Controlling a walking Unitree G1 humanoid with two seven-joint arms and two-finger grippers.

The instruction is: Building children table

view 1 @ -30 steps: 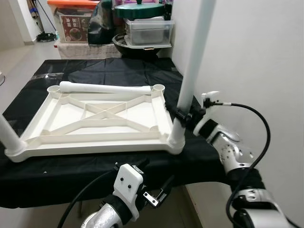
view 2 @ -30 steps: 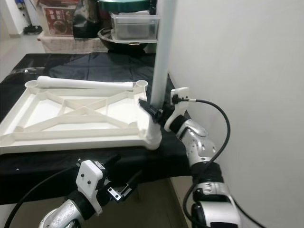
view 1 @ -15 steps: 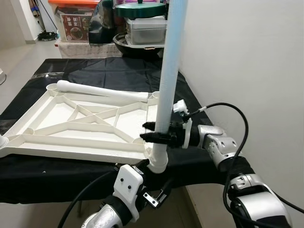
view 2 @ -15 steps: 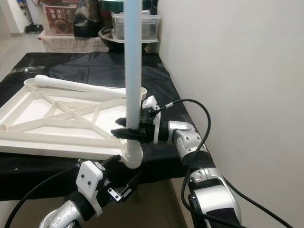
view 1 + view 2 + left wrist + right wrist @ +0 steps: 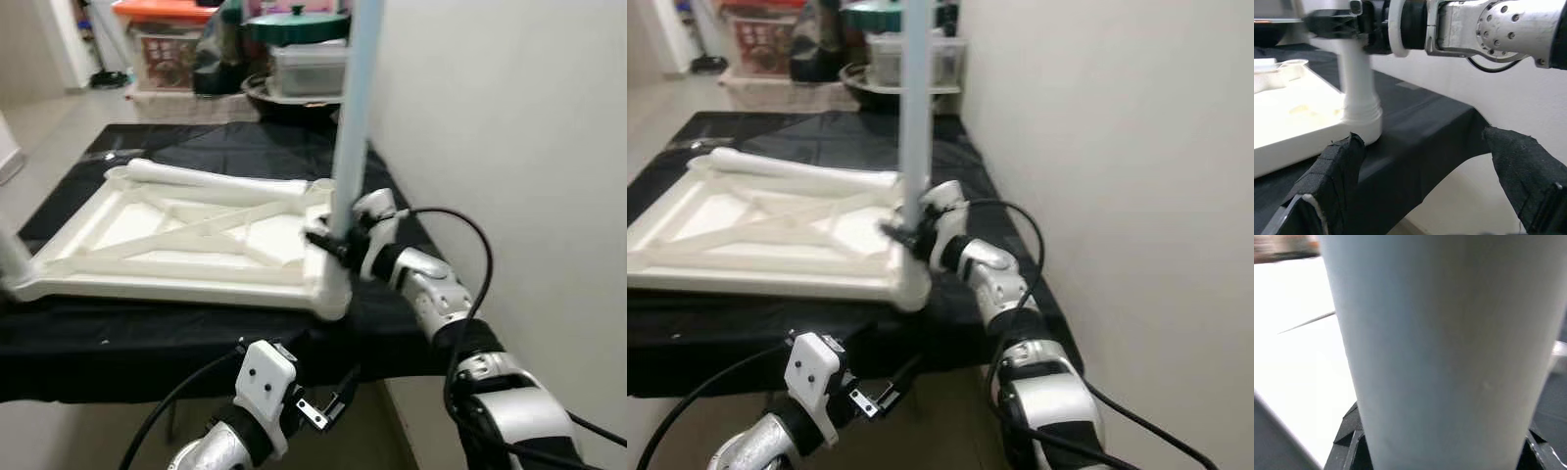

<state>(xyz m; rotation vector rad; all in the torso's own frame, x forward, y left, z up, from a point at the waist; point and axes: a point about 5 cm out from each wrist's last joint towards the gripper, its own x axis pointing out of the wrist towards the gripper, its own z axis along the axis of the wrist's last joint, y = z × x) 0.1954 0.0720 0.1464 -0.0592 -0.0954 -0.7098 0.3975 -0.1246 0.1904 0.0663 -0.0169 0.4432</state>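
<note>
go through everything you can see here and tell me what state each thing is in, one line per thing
Upright table leg: standing in the near right corner socket, gripped low down.
Right gripper: fingers shut on the upright table leg.
Left gripper: fingers open, holding nothing, in front of the near table edge.
White tabletop: upside down on the black cloth, ribs up.
Loose table leg: lying flat across the tabletop's far edge.

Loose leg [image 5: 220,182] on tabletop's [image 5: 176,279] far edge
</note>
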